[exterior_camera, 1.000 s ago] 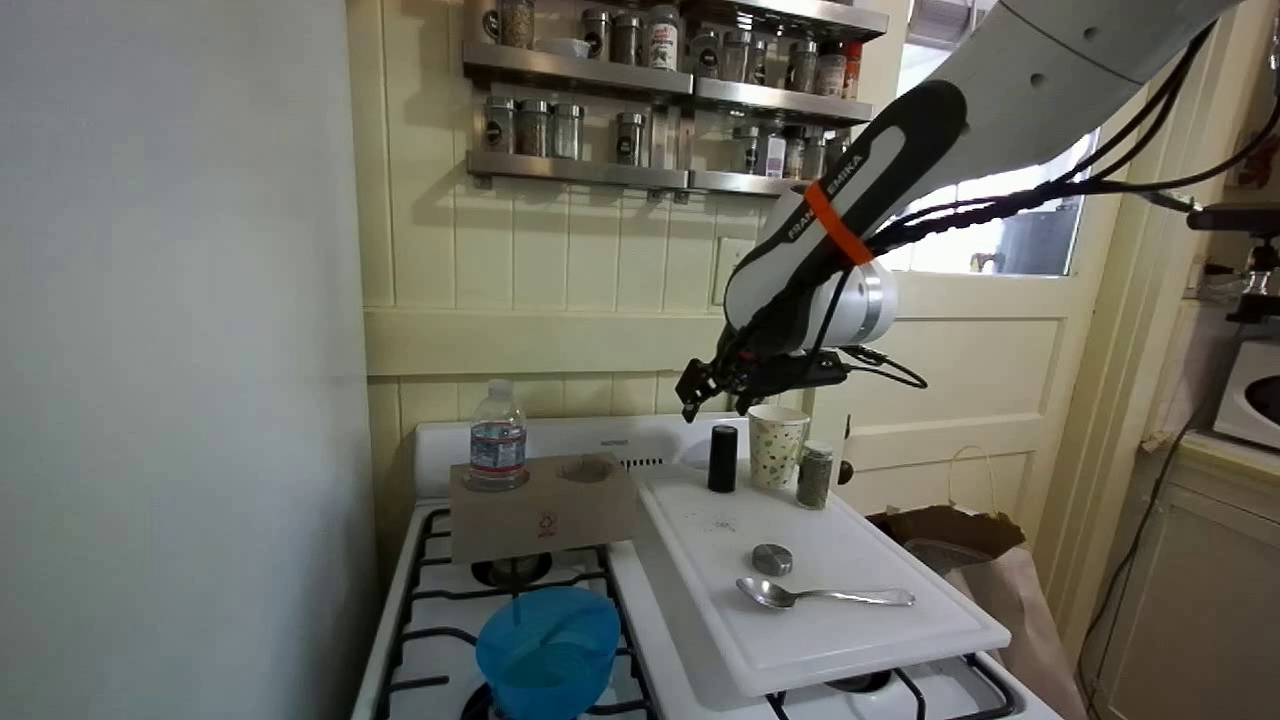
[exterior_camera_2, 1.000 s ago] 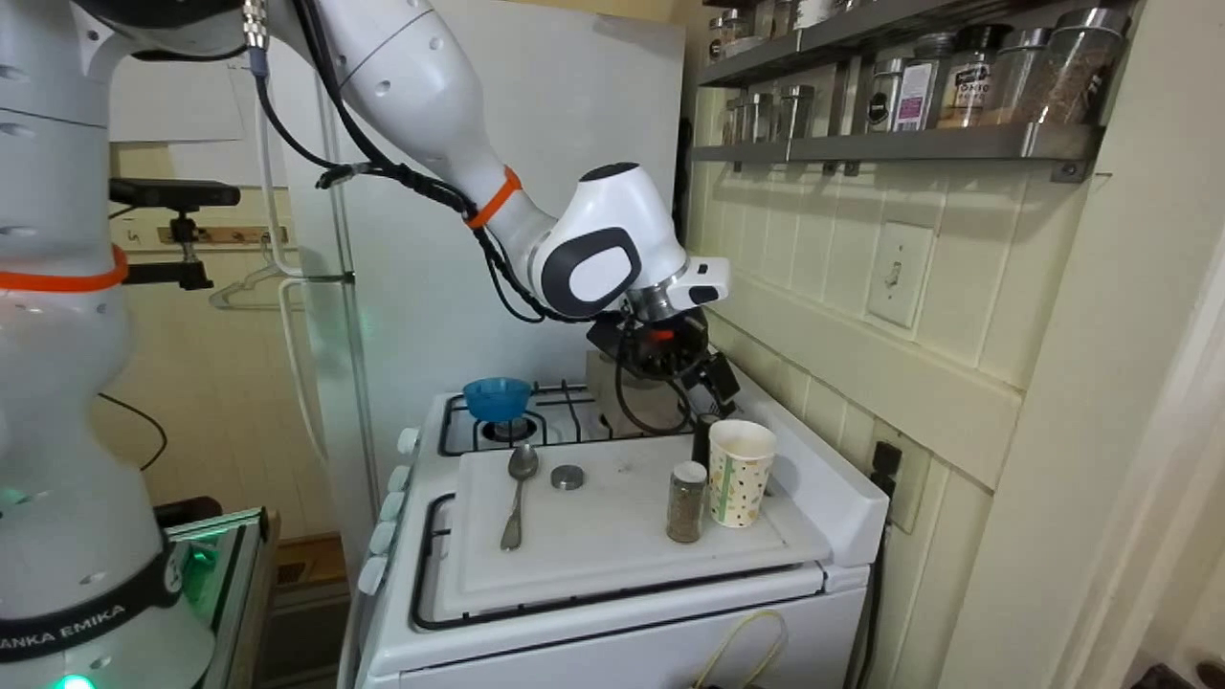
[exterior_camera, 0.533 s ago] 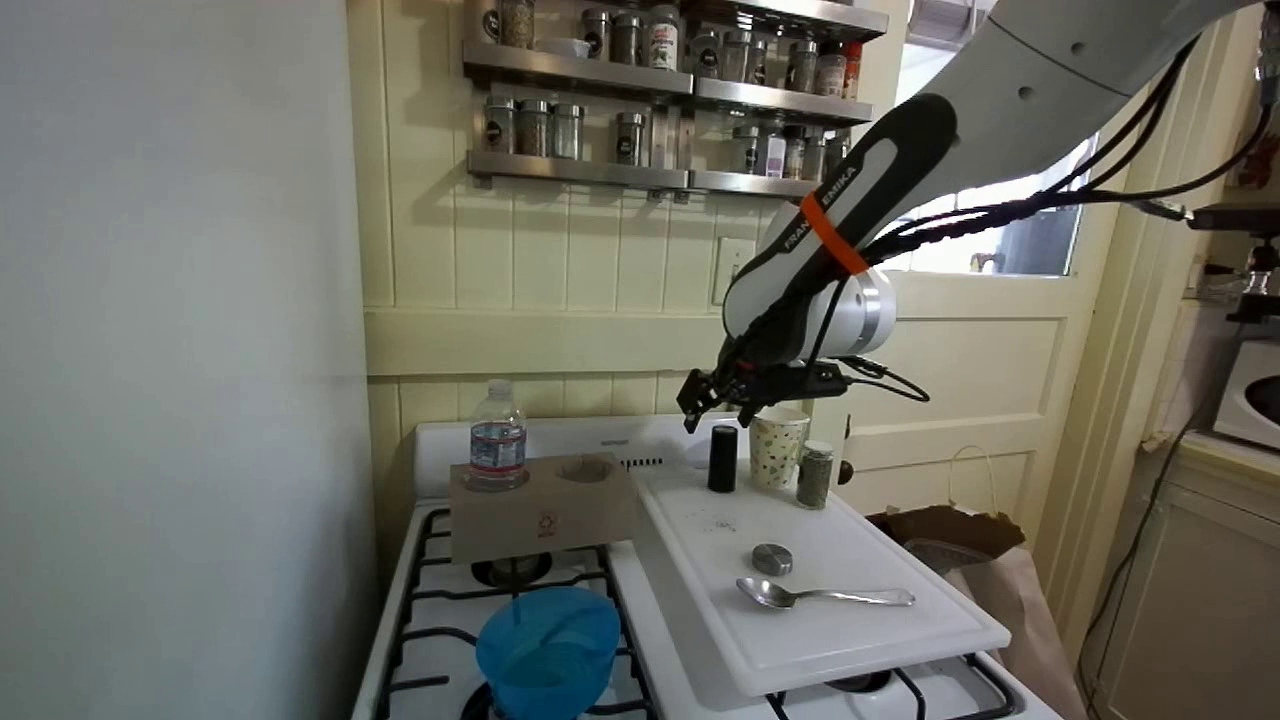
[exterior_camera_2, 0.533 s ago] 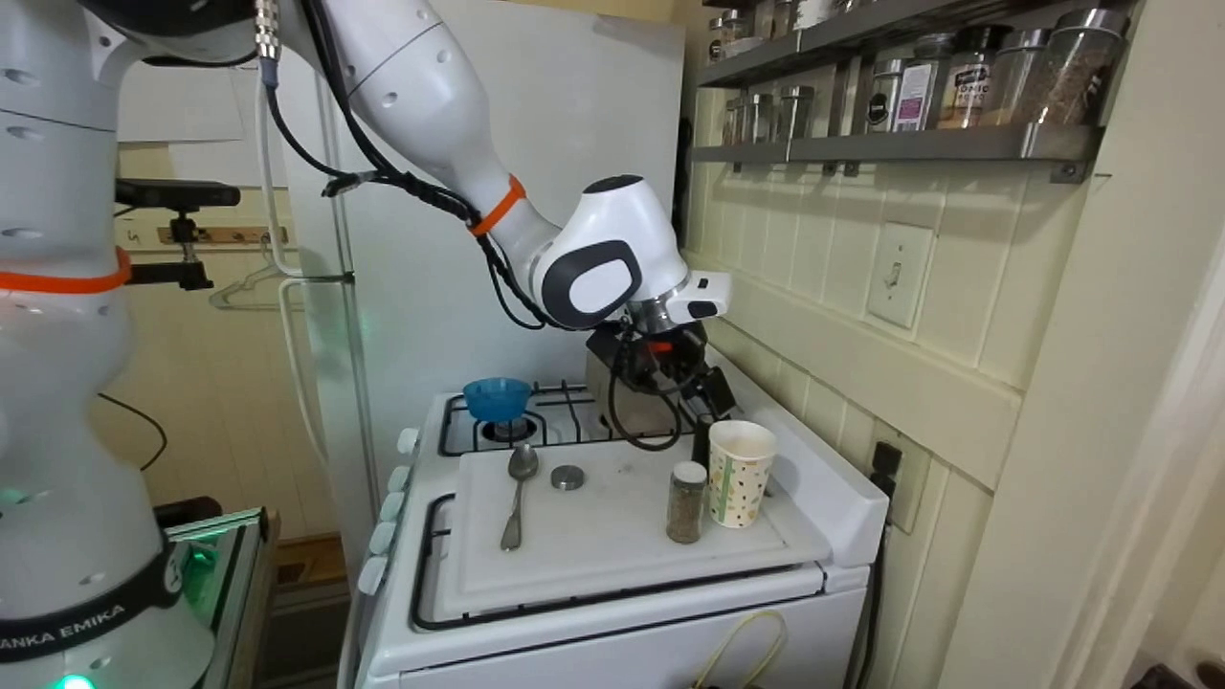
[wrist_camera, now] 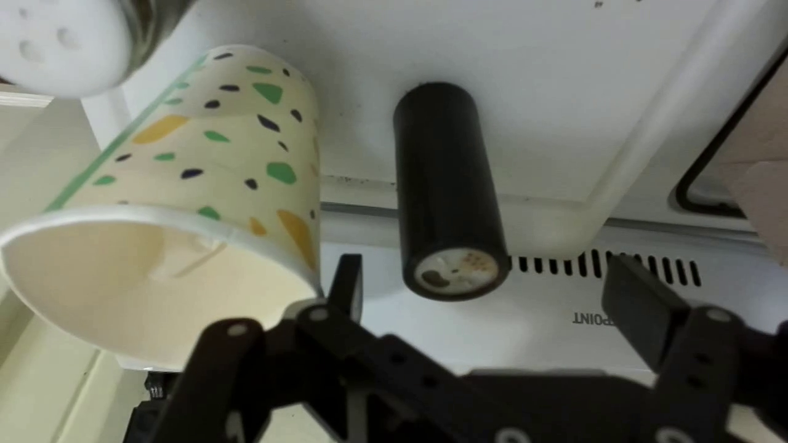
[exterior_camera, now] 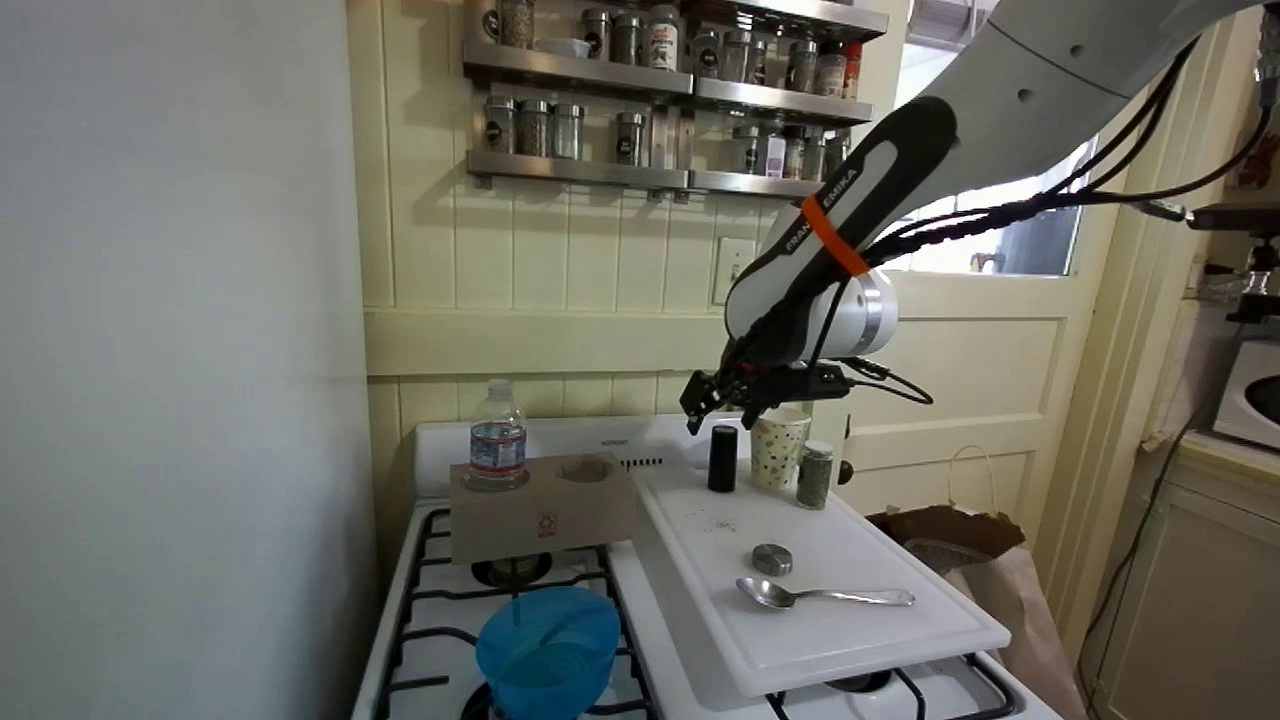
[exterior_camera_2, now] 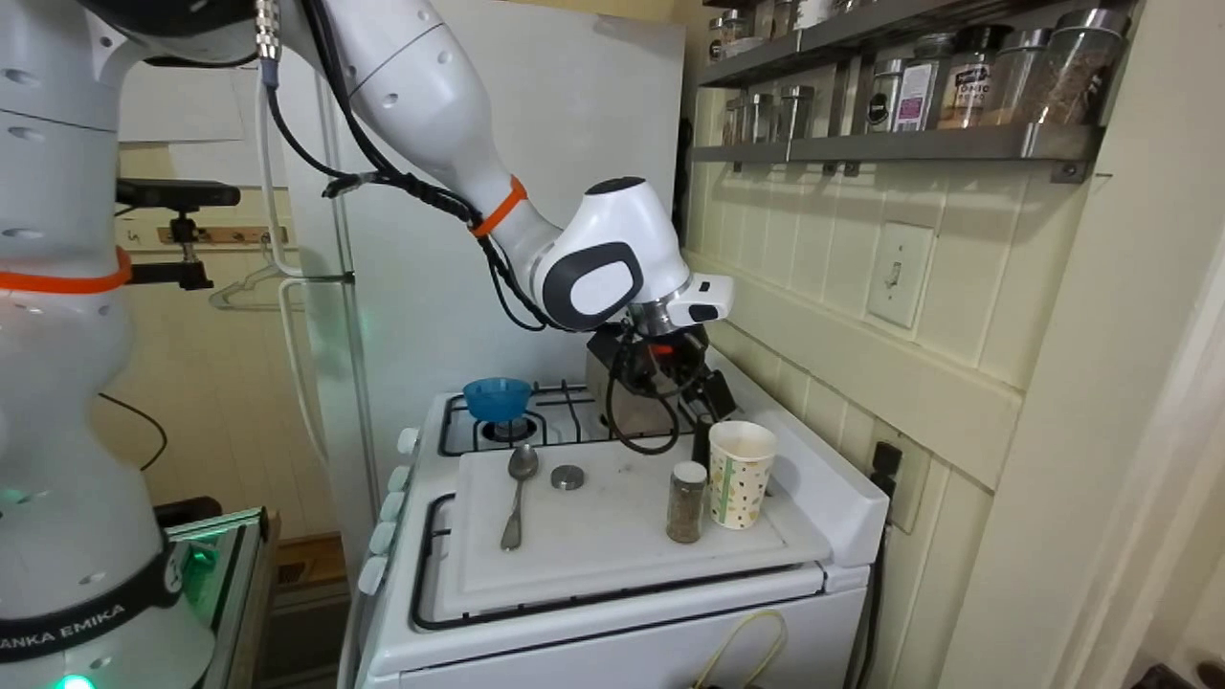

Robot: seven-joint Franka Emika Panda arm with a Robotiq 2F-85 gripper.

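My gripper [wrist_camera: 487, 289] is open and empty, pointing down over the back of a white cutting board [exterior_camera_2: 593, 522] on the stove. In the wrist view an upright black cylinder [wrist_camera: 449, 178] stands between the spread fingers, its pale round top towards me. In an exterior view the fingertips hang just above this cylinder [exterior_camera: 722, 462]. A speckled paper cup [wrist_camera: 240, 135] stands beside it; one finger [wrist_camera: 346, 284] is close to its rim, and I cannot tell if they touch. A glass jar with a white perforated top [wrist_camera: 68, 46] stands by the cup, also seen in an exterior view [exterior_camera_2: 685, 505].
A round metal lid [exterior_camera: 772, 559] and a spoon [exterior_camera: 850, 596] lie on the board. A blue bowl [exterior_camera: 548, 650] sits on the burner grate. A cardboard holder [exterior_camera: 545, 510] carries a water bottle [exterior_camera: 498, 440]. The stove's back panel [exterior_camera_2: 813, 498] rises behind the cup. Spice shelves [exterior_camera: 580, 170] hang above.
The gripper has come down a little towards the black cylinder, then shifted very slightly sideways towards the cup. The cup appears to have moved by a tiny amount. The gripper stays open.
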